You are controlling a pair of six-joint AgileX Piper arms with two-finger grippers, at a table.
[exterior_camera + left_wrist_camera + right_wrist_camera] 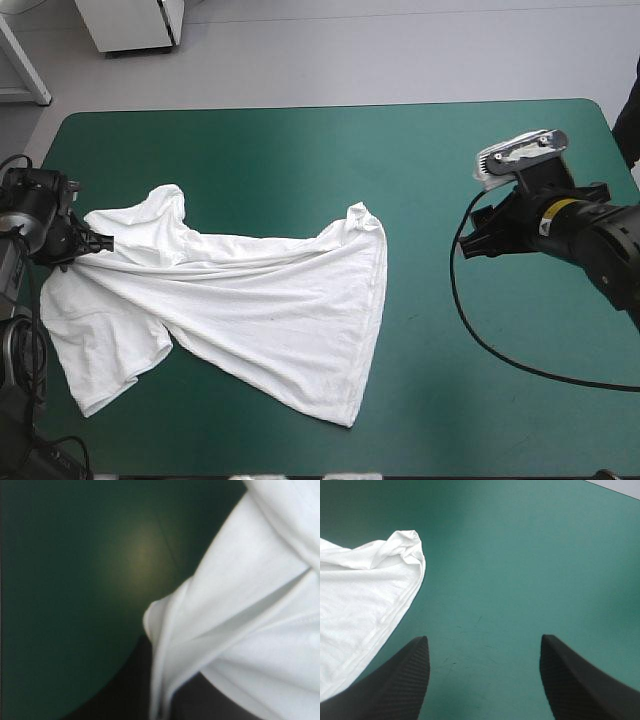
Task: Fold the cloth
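High view: the T-shirt (270, 310) is laid out, crumpled, on the teal-green worktop (300, 160).
One edge of the T-shirt is clenched in the left tool (88, 247), and folds are drawn taut from there. The right tool (482, 642) is released and part open over bare cover, with a T-shirt corner ahead and to one side, apart from it.

Legible text, labels, brands, numbers, signs: none found in any view. T-shirt (260, 300): visible faces plain white. Yellow band (558, 211) on the right arm (605, 245): any marking too small to read.
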